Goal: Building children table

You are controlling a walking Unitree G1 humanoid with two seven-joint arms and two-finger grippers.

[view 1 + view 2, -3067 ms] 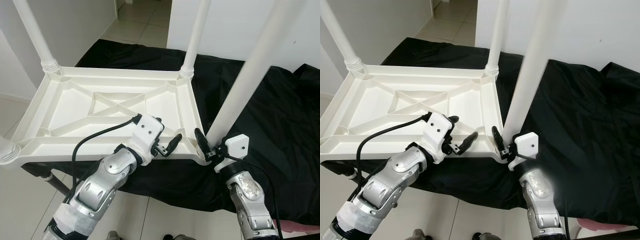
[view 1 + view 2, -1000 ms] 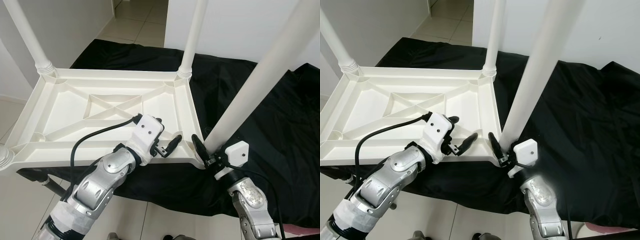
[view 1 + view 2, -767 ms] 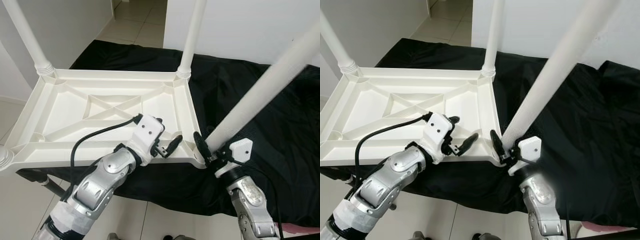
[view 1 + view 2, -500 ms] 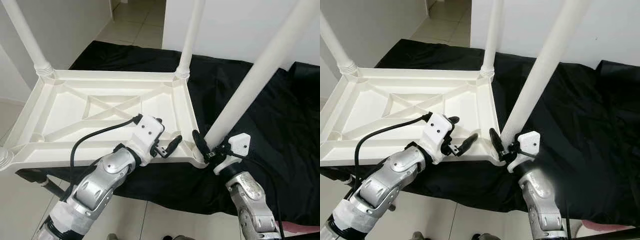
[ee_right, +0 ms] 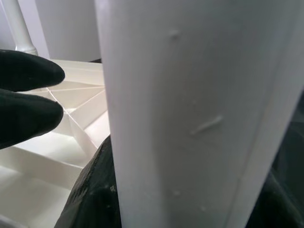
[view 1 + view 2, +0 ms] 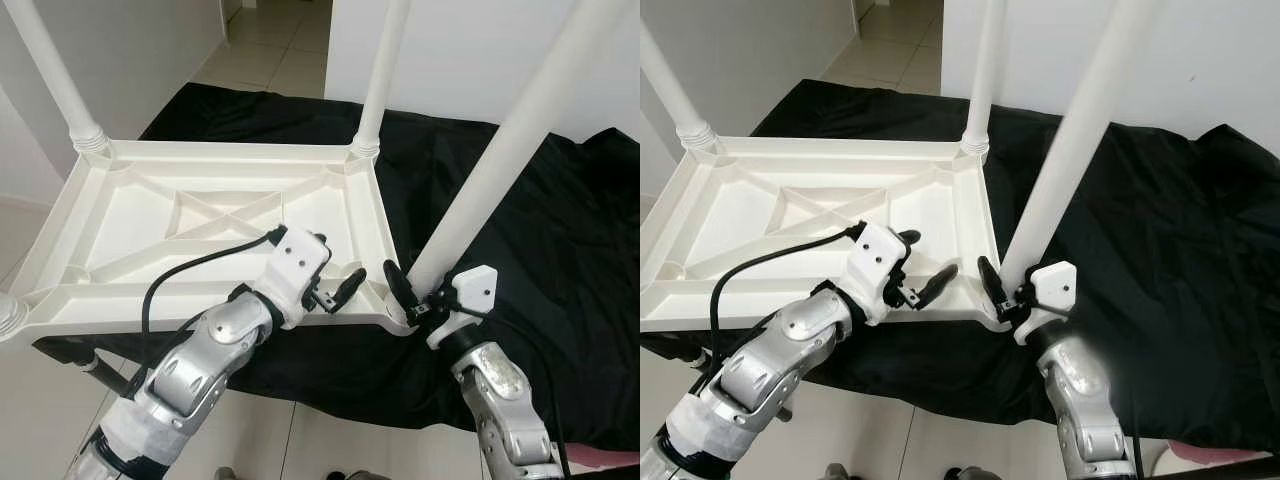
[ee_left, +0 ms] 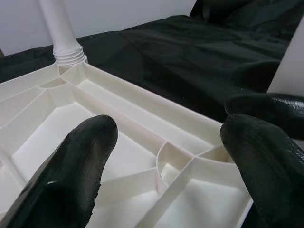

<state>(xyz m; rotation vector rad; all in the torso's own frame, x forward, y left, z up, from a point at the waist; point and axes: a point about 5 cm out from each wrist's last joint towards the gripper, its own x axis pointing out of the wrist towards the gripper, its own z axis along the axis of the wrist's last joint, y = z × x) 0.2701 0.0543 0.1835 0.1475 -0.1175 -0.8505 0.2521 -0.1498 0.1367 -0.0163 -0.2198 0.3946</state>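
While tabletop [image 6: 200, 215] lies upside down, left-centre of frame, on black cloth [image 6: 560, 250], you hold last leg [image 6: 500, 160] in right gripper [image 6: 415, 300], clamped near its base at lower-right corner socket [image 7: 167, 164], presumably to seat it. Left gripper [image 6: 335, 290] spread open over near rim, forearm angled up from lower left, likely steadying.

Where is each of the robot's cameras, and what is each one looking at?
Left eye view: on the head, looking down at the upside-down white plastic table on black cloth; both silver arms show.
Right eye view: beside it, same scene.
Left wrist view: on the left arm, looking past its open black fingers at the table's ribs.
Right wrist view: on the right arm, close up on the white table leg it grips.
Both wrist views share the table's underside.
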